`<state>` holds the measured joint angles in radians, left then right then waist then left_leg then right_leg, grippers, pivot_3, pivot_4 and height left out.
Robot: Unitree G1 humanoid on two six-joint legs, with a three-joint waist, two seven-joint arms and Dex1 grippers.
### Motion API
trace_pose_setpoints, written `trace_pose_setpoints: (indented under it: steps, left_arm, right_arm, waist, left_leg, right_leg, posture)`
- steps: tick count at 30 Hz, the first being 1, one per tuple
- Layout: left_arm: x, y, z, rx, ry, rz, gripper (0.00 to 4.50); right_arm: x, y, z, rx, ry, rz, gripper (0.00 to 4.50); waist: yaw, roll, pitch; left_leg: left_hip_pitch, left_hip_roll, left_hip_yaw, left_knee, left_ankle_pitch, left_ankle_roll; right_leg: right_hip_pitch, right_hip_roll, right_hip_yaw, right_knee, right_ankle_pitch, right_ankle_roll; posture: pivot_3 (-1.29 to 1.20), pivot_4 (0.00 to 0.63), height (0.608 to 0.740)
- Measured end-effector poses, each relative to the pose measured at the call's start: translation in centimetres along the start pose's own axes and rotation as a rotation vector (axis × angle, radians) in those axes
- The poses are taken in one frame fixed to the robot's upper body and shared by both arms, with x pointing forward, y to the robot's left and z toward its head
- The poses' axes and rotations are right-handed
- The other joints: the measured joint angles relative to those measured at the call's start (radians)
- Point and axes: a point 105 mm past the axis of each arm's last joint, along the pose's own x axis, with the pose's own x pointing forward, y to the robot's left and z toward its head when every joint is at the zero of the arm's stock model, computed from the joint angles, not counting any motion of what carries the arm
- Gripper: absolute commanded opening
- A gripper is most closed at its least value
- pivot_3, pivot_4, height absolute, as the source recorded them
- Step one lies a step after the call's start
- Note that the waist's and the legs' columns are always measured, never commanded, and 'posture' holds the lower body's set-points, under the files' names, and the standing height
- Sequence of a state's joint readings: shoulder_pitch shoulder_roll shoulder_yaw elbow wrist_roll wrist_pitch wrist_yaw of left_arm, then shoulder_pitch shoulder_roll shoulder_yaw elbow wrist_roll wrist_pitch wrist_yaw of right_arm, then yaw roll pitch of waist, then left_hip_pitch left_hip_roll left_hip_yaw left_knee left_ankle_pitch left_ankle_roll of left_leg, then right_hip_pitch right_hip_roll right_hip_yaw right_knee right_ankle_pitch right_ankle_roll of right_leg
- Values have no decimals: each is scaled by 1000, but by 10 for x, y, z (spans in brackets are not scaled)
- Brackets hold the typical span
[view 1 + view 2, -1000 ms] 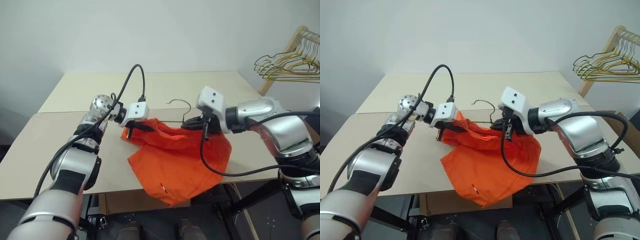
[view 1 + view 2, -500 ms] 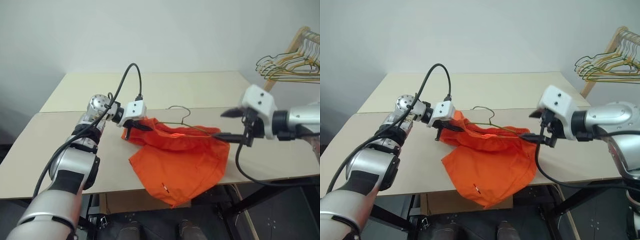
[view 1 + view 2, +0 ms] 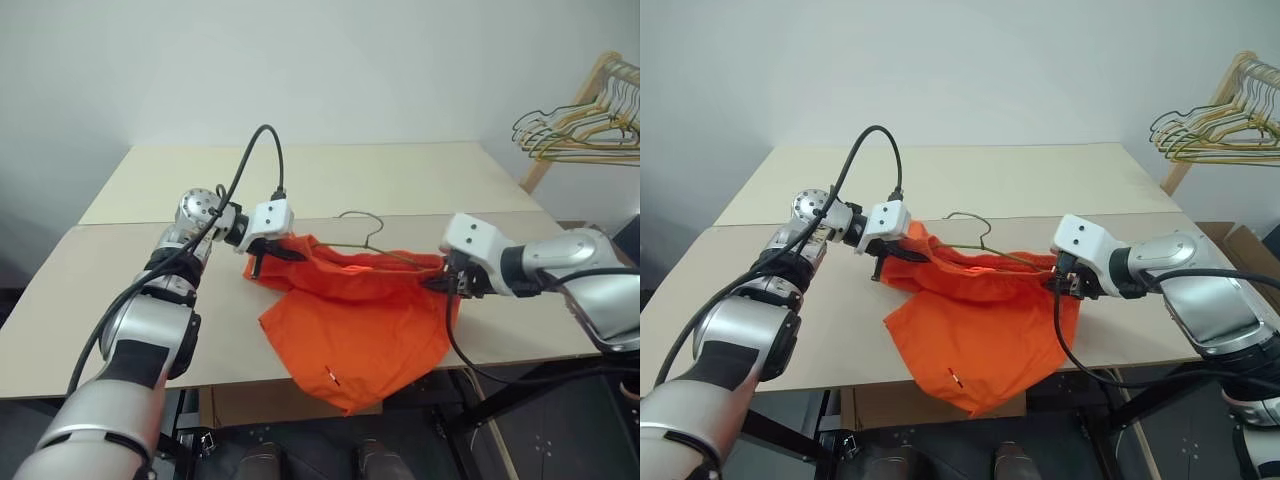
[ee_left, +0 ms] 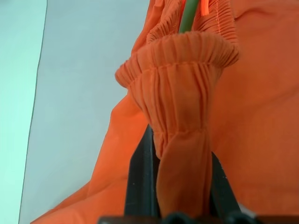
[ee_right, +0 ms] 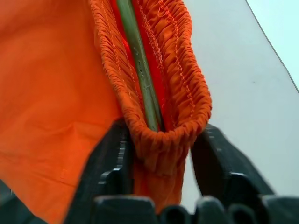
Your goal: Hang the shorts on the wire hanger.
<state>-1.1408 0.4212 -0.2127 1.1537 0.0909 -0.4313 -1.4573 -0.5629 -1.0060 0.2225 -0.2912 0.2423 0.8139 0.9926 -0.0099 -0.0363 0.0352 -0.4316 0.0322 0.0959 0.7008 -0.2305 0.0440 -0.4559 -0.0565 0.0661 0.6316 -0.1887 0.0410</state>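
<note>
Shorts (image 3: 355, 320) are spread across the front of the desk (image 3: 300, 180), with the lower part drooping over the near edge, and the big news is the right gripper (image 3: 441, 279). A second ago it was up near the middle of the waistband by the hook, half a second ago it had swung out wide with its fingers spread, and now it's come back in at the right end of the waistband, fingers straddling the fabric there. They haven't pinched tight yet: there's a sliver of room on either side of the bunched elastic, so I'd call it closing in rather than gripping. The left gripper (image 3: 262, 262) hasn't budged and stays clamped on the left end of the waistband.

My read is that the right arm let go to re-grab further out, so the two ends can be held apart with the wire hanger (image 3: 372, 243) running inside the band. Feels like most of the threading is done.

The head views show the overall layout, the hook poking up behind the waistband, plus the spare hangers (image 3: 575, 130) off on a rack. What they can't show is what the right wrist view nails: the green wire (image 5: 138, 60) lying right down the fold of the gathered elastic, between the fingers (image 5: 110, 168). The left wrist view catches that wire disappearing into the elastic at its end too.
</note>
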Motion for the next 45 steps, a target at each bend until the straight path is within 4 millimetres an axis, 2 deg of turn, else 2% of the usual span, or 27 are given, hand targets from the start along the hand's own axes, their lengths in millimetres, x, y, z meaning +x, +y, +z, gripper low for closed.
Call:
trace_pose_setpoints:
  steps: [1,3,5,9,15,18,20,24,27,31,35,37,45]
  left_arm:
    - [0,0,0,0,0,-2,0]
    - [-1,-1,-1,-2,2,-5,0]
    - [-2,-1,-1,-2,3,-7,0]
    - [-4,-1,2,-12,-30,-11,1026]
    - [-7,5,12,-68,-136,30,2988]
    - [-13,19,22,-92,-194,121,3928]
    - [-21,36,33,-114,-262,232,4456]
    - [-34,60,46,-186,-373,422,4456]
    - [-40,68,52,-243,-447,479,4456]
    - [-49,77,74,-262,-563,517,4456]
    - [-56,77,90,-266,-651,527,4456]
    - [-52,75,96,-281,-685,512,4456]
    - [-52,70,109,-323,-751,488,4456]
  right_arm:
    - [0,0,0,0,0,2,558]
    - [1,1,1,-2,-4,10,54]
    - [1,2,1,-1,-6,14,36]
    - [1,5,2,13,-24,34,36]
    - [-2,11,-6,112,-53,49,36]
    - [-3,14,-17,217,-64,25,36]
    - [-4,15,-28,310,-65,-11,36]
    - [-17,11,-44,454,-87,-109,36]
    - [-31,3,-49,527,-124,-208,36]
    - [-50,-14,-55,630,-197,-402,36]
    - [-64,-30,-65,756,-225,-596,36]
    - [-72,-40,-68,834,-239,-696,36]
    - [-93,-61,-83,1152,-218,-972,36]
  waist:
    - [1,0,0]
    - [0,0,0]
    - [0,0,0]
    - [-1,0,0]
    - [-1,0,0]
    - [2,0,0]
    - [7,0,0]
    - [11,0,0]
    - [10,0,0]
    - [5,0,0]
    - [-6,1,0]
    - [-10,1,-1]
    - [-31,3,-1]
  left_leg:
    - [0,0,0,0,0,0]
    - [0,0,0,0,0,0]
    - [0,0,0,1,0,0]
    - [0,0,0,1,0,0]
    - [0,0,0,1,0,0]
    - [0,0,-1,1,0,0]
    - [0,0,-1,1,0,0]
    - [1,0,-1,1,0,0]
    - [1,0,-1,1,0,0]
    - [1,0,-2,1,0,0]
    - [2,0,-2,1,0,0]
    - [2,-1,-2,1,1,-1]
    - [2,-1,-3,-2,1,-1]
  right_leg:
    - [0,0,0,0,0,0]
    - [0,0,0,0,0,0]
    - [0,0,0,0,0,0]
    - [0,0,0,1,0,0]
    - [0,0,0,0,0,0]
    - [1,0,0,0,0,0]
    - [1,0,0,1,1,1]
    - [2,0,0,1,1,1]
    - [2,0,0,0,1,2]
    - [2,1,0,1,1,2]
    - [3,1,1,1,1,1]
    - [3,1,1,1,1,1]
    - [3,1,2,0,1,1]
  posture:
    - [22,0,740]
    - [22,0,740]
    - [20,0,740]
    - [17,0,740]
    - [12,0,740]
    - [10,0,740]
    - [6,0,740]
    - [-10,0,740]
    - [-16,0,740]
    - [-26,0,740]
    - [-29,0,740]
    - [-32,0,740]
    - [-36,0,740]
